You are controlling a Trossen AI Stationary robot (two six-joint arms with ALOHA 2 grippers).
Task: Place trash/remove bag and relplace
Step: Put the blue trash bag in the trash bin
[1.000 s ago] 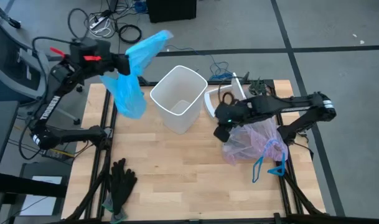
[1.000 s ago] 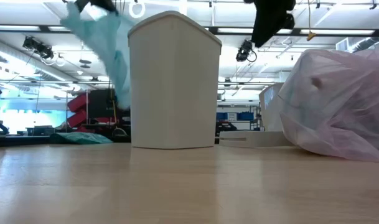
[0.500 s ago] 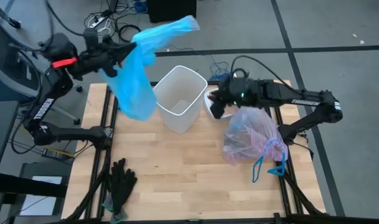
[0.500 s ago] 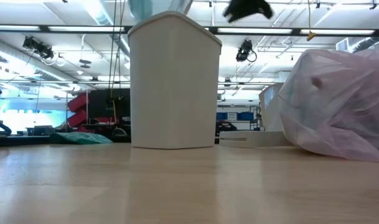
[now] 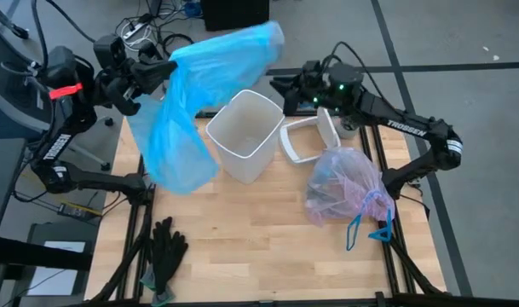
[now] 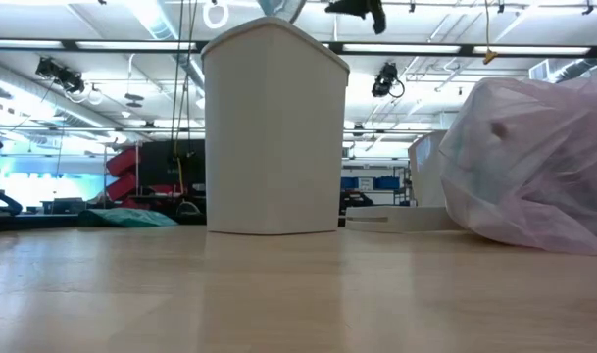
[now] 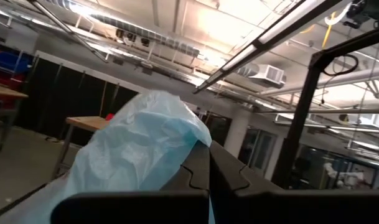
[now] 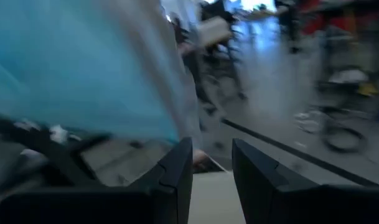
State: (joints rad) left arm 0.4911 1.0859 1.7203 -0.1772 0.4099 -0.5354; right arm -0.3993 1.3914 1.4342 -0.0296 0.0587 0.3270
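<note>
While my left hand (image 5: 148,77) pinched the thin light-blue plastic bag (image 5: 187,107) high over the left rear of the wooden bench (image 5: 242,239), fingers pressed together on a gathered fold, the film billowed out toward the white plastic bin (image 5: 245,135), which stood upright, unlined and looked empty. I judged that bag nearly weightless, soft and slippery, so the best hold was a bunched piece of its rim rather than a single layer. My right hand (image 5: 285,85) hovered just beyond the bin's far rim with its fingers (image 8: 177,168) a little apart, and I saw nothing between them. The full translucent pink-lavender plastic liner with blue drawstring ties (image 5: 344,188) lay slumped on the bench's right side, apart from the bin, with the white bin lid (image 5: 306,136) between them. Stuffed with scraps, it seemed light but floppy, and its knotted neck or ties offered the surest grip. A pair of black gloves (image 5: 165,247) lay near the front left edge.
</note>
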